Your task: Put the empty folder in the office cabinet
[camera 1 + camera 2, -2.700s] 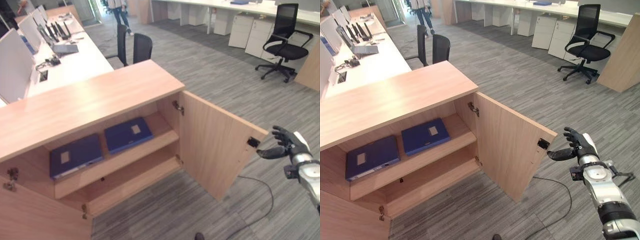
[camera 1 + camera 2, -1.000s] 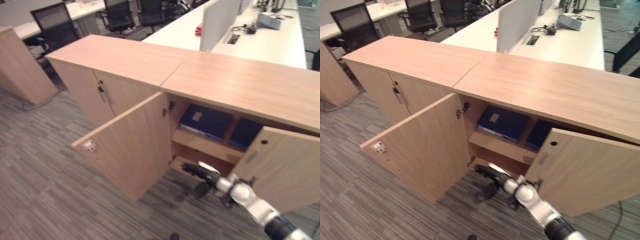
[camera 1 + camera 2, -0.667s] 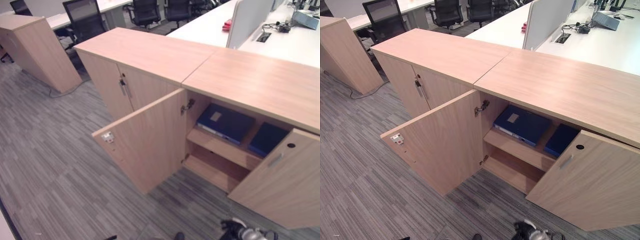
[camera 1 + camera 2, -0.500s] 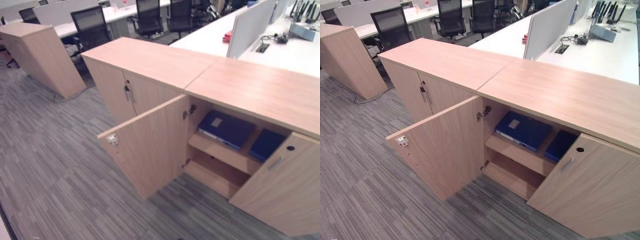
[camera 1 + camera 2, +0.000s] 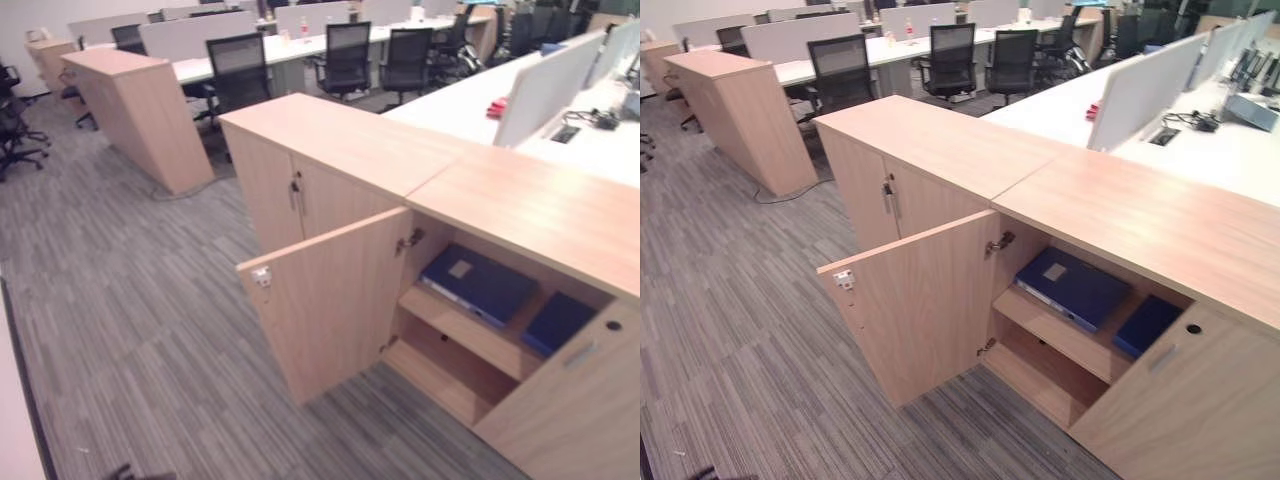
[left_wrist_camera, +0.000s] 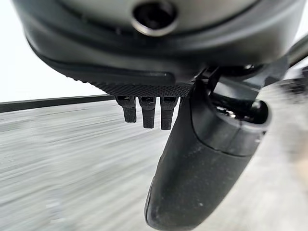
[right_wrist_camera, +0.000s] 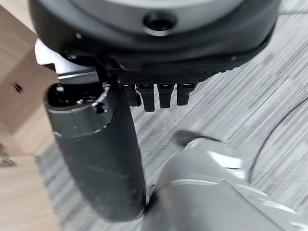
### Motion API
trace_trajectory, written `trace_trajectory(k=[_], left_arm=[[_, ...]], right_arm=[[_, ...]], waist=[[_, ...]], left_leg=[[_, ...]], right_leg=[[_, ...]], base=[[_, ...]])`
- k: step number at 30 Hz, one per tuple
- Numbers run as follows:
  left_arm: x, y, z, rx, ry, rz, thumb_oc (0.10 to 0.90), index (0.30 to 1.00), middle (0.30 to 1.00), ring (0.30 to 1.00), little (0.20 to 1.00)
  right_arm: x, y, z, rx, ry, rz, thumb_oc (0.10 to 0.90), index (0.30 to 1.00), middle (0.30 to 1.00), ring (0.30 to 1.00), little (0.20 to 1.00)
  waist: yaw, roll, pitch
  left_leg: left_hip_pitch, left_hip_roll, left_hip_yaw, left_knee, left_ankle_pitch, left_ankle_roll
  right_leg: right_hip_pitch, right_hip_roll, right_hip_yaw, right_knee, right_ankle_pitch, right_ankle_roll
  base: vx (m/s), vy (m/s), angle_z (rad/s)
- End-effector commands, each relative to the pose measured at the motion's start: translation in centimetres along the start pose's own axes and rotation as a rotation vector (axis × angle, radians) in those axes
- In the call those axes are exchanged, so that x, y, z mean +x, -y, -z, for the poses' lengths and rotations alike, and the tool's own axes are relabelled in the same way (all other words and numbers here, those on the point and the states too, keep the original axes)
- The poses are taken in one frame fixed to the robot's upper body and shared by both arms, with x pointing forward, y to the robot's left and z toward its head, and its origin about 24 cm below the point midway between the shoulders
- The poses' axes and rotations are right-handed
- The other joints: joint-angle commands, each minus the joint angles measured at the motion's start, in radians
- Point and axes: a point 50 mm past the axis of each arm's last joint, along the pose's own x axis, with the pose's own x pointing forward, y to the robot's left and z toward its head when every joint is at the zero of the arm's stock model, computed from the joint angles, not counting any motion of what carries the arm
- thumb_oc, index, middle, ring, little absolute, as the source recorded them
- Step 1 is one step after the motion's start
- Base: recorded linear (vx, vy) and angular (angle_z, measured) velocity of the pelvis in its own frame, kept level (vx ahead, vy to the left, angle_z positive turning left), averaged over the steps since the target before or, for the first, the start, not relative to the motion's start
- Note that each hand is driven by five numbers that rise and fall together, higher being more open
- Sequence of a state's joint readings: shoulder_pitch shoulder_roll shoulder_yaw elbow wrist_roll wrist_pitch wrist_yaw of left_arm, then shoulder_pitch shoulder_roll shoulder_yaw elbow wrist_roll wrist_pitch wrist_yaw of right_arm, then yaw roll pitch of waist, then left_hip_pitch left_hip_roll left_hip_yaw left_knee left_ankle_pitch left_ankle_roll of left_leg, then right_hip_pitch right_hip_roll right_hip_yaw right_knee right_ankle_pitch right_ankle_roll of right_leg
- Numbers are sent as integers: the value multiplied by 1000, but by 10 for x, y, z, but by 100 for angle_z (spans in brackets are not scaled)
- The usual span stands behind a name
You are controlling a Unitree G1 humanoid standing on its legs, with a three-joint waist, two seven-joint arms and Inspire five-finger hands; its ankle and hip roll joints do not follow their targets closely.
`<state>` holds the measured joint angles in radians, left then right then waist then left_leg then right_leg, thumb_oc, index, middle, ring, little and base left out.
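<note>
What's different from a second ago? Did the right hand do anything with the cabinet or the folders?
The camera has swung left, so the whole scene has shifted. The right hand, a second ago stretched out low before the open cabinet, has dropped away and now hangs over the floor, holding nothing. The left hand is empty too. Unchanged: both blue folders on the upper shelf, both doors open.

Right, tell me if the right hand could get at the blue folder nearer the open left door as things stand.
Probably yes: the left door stands wide open, and the folder lies uncovered on the upper shelf. The right hand is empty, fingers straight.
</note>
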<state>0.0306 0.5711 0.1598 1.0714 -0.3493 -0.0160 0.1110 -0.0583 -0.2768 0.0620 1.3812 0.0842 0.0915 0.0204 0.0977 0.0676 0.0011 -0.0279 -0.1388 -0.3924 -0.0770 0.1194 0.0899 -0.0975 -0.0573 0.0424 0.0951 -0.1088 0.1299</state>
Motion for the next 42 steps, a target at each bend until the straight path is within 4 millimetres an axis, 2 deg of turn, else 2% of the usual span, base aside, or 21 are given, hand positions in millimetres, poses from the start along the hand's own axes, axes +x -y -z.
trace_trajectory(k=[1, 3, 5, 7, 9, 11, 15, 19, 23, 24, 25, 26, 28, 31, 34, 35, 36, 37, 38, 40, 42], left_arm=[[4, -11, -58, -31, 209, -35, 800, 900, 900, 900, 900], [1, -9, -82, 3, 289, -24, 800, 900, 900, 900, 900], [-4, 9, -114, 33, 396, 27, 800, 900, 900, 900, 900], [-12, 25, -141, 53, 494, 69, 800, 900, 900, 900, 900], [-17, 30, -155, 85, 541, 84, 800, 900, 900, 900, 900], [-18, 27, -160, 114, 558, 79, 800, 900, 900, 900, 900], [-26, 11, -191, 227, 641, 15, 800, 900, 900, 900, 900], [-38, -1, -243, 413, 735, -84, 800, 900, 900, 900, 900], [-69, 17, -304, 656, 921, -176, 800, 900, 900, 900, 900], [-76, 23, -315, 698, 951, -187, 800, 900, 900, 900, 900], [-76, 23, -316, 699, 953, -187, 800, 900, 900, 900, 900], [-89, 33, -337, 749, 997, -205, 800, 900, 900, 900, 900], [-92, 37, -343, 753, 1008, -206, 800, 900, 900, 900, 900], [-121, 54, -375, 793, 1115, -238, 800, 900, 900, 900, 900], [-159, 78, -398, 984, 1300, -318, 800, 900, 900, 900, 900], [-186, 99, -404, 1130, 1442, -362, 800, 900, 900, 900, 900], [-186, 99, -404, 1131, 1442, -363, 800, 900, 900, 900, 900], [-203, 123, -402, 1233, 1546, -357, 800, 900, 900, 900, 900], [-204, 123, -402, 1234, 1547, -357, 800, 900, 900, 900, 900], [-219, 146, -401, 1321, 1622, -345, 800, 900, 900, 900, 900], [-224, 165, -395, 1416, 1638, -318, 800, 900, 900, 900, 900]], right_arm=[[-6, 35, 47, -52, -191, 104, 800, 900, 900, 900, 900], [-7, 39, 48, -71, -203, 112, 800, 900, 900, 900, 900], [-9, 51, 50, -58, -219, 153, 800, 900, 900, 900, 900], [-13, 66, 58, -26, -240, 193, 800, 900, 900, 900, 900], [-14, 68, 65, 7, -253, 193, 800, 900, 900, 900, 900], [-15, 68, 68, 11, -258, 191, 800, 900, 900, 900, 900], [-15, 69, 68, 18, -253, 176, 800, 900, 900, 900, 900], [-14, 71, 62, 17, -232, 172, 800, 900, 900, 900, 900], [-15, 74, 58, 9, -234, 179, 800, 900, 900, 900, 900], [-15, 74, 58, 8, -238, 180, 800, 900, 900, 900, 900], [-15, 74, 58, 10, -238, 179, 800, 900, 900, 900, 900], [-15, 76, 56, 14, -241, 187, 800, 900, 900, 900, 900], [-15, 76, 55, 17, -242, 186, 800, 900, 900, 900, 900], [-15, 77, 49, 37, -231, 195, 800, 900, 900, 900, 900], [-14, 75, 47, 48, -226, 196, 800, 900, 900, 900, 900], [-15, 76, 48, 41, -236, 205, 800, 900, 900, 900, 900], [-15, 76, 48, 42, -235, 204, 800, 900, 900, 900, 900], [-15, 77, 48, 29, -239, 208, 800, 900, 900, 900, 900], [-15, 77, 48, 30, -239, 207, 800, 900, 900, 900, 900], [-15, 78, 46, 17, -239, 211, 800, 900, 900, 900, 900], [-15, 81, 41, 3, -227, 217, 800, 900, 900, 900, 900]], waist=[[-8, -18, 53], [-15, -17, 59], [-34, -20, 75], [-66, -23, 91], [-83, -16, 64], [-88, -14, 55], [-100, -11, 30], [-111, -7, 15], [-125, 0, 2], [-128, 2, -1], [-125, 1, 0], [-135, 9, -4], [-134, 9, -4], [-149, 22, -9], [-153, 26, -9], [-157, 27, -8], [-156, 26, -9], [-160, 26, -11], [-160, 26, -11], [-165, 25, -13], [-175, 25, -13]], left_leg=[[32, -28, 43, -9, -107, -74], [12, -5, 52, -9, -102, -93], [-28, 17, 96, -1, -93, -115], [-43, 75, 276, -4, -95, -108], [-38, 100, 362, -10, -98, -109], [-28, 101, 372, -10, -103, -108], [8, 100, 396, -10, -122, -105], [34, 97, 417, -10, -142, -102], [47, 92, 424, -10, -157, -95], [50, 89, 425, -10, -161, -93], [50, 89, 426, -10, -161, -93], [54, 85, 428, -10, -165, -90], [55, 84, 429, -10, -166, -89], [59, 77, 434, -10, -172, -84], [62, 71, 434, -10, -176, -80], [67, 67, 435, -10, -182, -76], [64, 67, 435, -10, -180, -76], [66, 64, 438, -10, -183, -74], [66, 63, 438, -10, -183, -74], [68, 60, 438, -10, -185, -71], [70, 57, 438, -10, -187, -69]], right_leg=[[47, -31, -67, -91, 115, 18], [53, -11, -79, -127, 114, 7], [64, -29, -154, -158, 113, 7], [95, -48, -214, -180, 115, 14], [105, -49, -244, -182, 110, 19], [112, -49, -242, -182, 108, 20], [133, -54, -224, -182, 102, 22], [141, -57, -204, -182, 103, 29], [142, -63, -194, -182, 107, 41], [142, -65, -192, -182, 109, 44], [142, -65, -192, -182, 108, 44], [140, -69, -190, -182, 113, 51], [139, -70, -189, -182, 115, 53], [133, -77, -183, -182, 125, 62], [129, -83, -182, -182, 134, 69], [134, -88, -185, -182, 136, 76], [131, -88, -185, -182, 138, 76], [130, -93, -186, -182, 141, 80], [131, -94, -187, -182, 141, 80], [132, -97, -191, -182, 144, 83], [133, -102, -191, -182, 148, 86]], base=[[12, -90, 102], [-53, -113, 35], [-103, -57, 7], [-50, 13, 112], [36, 18, 107], [81, 30, 30], [94, 67, -12], [66, 69, -19], [35, 51, -3], [23, 36, -8], [15, 62, -5], [3, 58, -7], [-2, 56, -7], [-15, 63, -20], [-32, 51, -10], [-40, 34, 3], [-44, 51, 3], [0, 0, 0], [-35, 39, 3], [-20, 17, 0], [-42, 37, -1]])
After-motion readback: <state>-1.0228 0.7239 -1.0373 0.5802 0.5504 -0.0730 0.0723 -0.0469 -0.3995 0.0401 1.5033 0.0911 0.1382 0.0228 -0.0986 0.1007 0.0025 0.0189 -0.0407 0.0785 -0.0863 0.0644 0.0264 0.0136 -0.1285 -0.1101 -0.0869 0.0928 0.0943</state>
